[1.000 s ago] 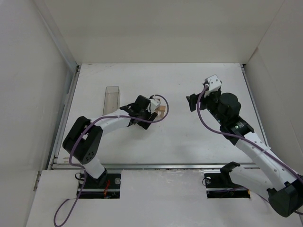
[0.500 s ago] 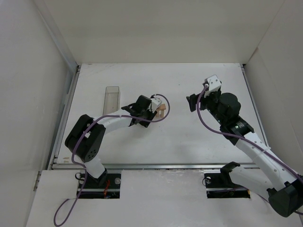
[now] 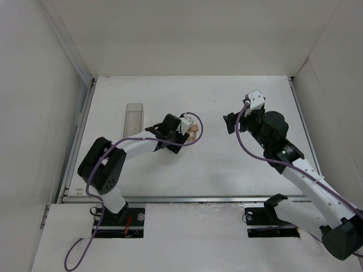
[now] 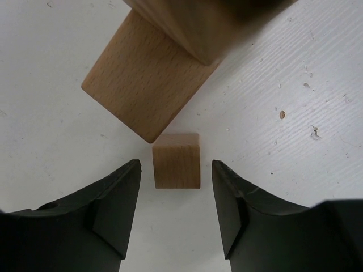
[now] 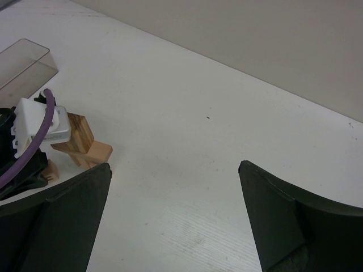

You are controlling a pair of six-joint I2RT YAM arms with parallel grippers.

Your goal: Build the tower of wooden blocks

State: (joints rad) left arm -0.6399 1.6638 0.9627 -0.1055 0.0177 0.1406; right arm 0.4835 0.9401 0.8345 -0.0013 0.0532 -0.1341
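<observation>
Near the middle of the tabletop (image 3: 227, 170), a light-tan grained plank (image 4: 146, 85) has its long axis running diagonally, one corner just beside a small cube (image 4: 176, 161). The left gripper (image 4: 176, 173) straddles the cube with its fingers spread, not touching it. The right gripper (image 5: 174, 169) gapes wide.

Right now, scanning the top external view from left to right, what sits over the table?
clear plastic box → wood blocks → right gripper
</observation>
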